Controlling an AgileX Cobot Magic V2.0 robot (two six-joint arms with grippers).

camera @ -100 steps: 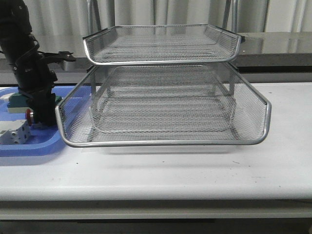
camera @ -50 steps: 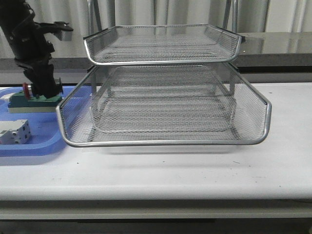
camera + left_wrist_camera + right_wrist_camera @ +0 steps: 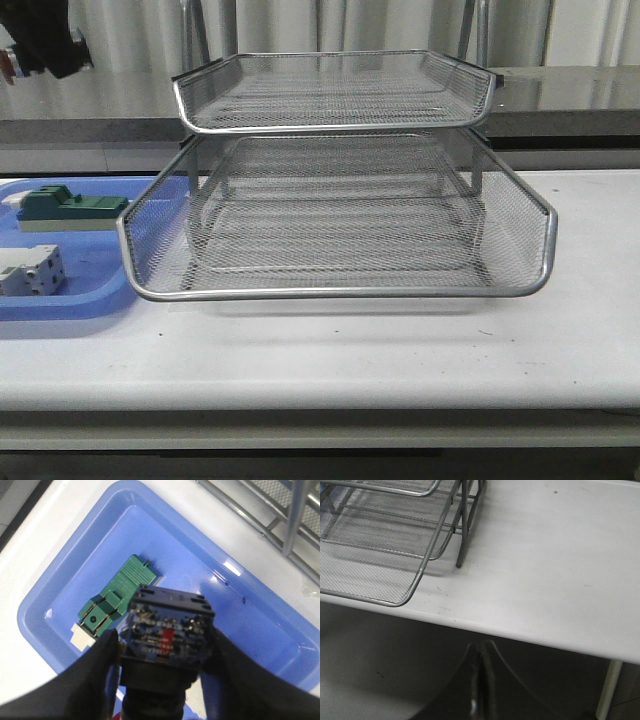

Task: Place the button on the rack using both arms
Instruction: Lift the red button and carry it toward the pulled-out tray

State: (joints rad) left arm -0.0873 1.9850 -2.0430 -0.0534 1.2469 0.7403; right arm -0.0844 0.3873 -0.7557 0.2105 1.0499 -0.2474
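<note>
Left wrist view: my left gripper [image 3: 165, 645] is clamped on the button [image 3: 167, 630], held above the blue tray [image 3: 260, 625] and green block [image 3: 112, 597]. Rack [image 3: 330, 215] stands beyond. My right gripper [image 3: 479, 690] has fingers together.

The black-bodied push-button [image 3: 167, 630] hid part of the blue plastic tray [image 3: 260, 625]; its red head lay partly in sight, and the dark left gripper [image 3: 40, 45] was cropped at the frame's corner.
</note>
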